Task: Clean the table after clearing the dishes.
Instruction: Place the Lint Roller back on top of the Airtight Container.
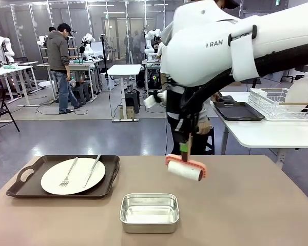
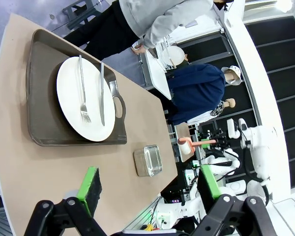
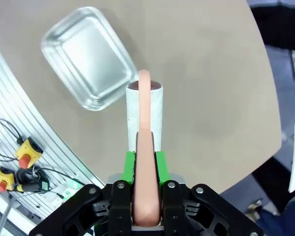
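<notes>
gripping lint roller [image 3: 144, 110] handle w/ right pincer [image 3: 145, 166], left pincer [image 2: 148, 191] open, handle base visible behind pads [image 3: 130, 167]

Tan table [image 1: 246, 205], brown tray [image 1: 46, 161] at left, steel pan [image 1: 149, 212] near middle

Dark capital letters reading "FRAN" stand on the white shell of the robot's right arm [image 1: 214, 44] in the front view, ending at a white band [image 1: 242, 54] wrapped around it. No other lettering, number or sign is legible.
</notes>
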Robot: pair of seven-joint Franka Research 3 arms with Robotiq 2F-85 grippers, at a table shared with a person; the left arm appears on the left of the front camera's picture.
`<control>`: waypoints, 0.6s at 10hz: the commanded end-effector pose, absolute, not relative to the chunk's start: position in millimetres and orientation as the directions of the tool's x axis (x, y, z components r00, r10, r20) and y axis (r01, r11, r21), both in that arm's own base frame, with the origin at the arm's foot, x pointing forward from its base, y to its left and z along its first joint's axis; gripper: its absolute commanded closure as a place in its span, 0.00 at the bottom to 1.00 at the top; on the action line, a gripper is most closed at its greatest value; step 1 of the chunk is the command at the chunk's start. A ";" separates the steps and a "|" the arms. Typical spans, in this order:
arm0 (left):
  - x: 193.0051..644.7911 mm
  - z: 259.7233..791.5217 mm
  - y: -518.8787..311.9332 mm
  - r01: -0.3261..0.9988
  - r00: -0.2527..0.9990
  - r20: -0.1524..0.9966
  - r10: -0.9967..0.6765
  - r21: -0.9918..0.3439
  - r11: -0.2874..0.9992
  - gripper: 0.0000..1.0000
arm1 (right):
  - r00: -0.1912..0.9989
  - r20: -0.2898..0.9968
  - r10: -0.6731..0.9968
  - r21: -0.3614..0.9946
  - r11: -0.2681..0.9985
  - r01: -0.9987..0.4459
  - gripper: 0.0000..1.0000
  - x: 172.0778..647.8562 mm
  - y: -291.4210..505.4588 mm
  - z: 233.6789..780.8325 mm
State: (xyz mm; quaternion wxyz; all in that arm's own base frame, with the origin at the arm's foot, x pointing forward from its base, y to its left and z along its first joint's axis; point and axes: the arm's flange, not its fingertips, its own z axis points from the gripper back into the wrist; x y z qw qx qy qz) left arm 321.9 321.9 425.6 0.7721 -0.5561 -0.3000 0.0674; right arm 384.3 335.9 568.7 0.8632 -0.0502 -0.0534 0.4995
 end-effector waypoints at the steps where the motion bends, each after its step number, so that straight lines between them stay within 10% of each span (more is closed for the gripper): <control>1: 319.9 426.6 322.7 0.238 0.808 0.395 0.437 -0.897 0.372 0.00 | 0.400 0.046 0.915 -0.151 0.402 -0.903 0.80 360.6 346.7 559.1; 6: 319.9 426.6 322.7 0.238 0.808 0.395 0.437 -0.897 0.372 0.00 | 0.446 0.037 0.894 -0.146 0.446 -0.883 0.80 364.4 353.8 565.7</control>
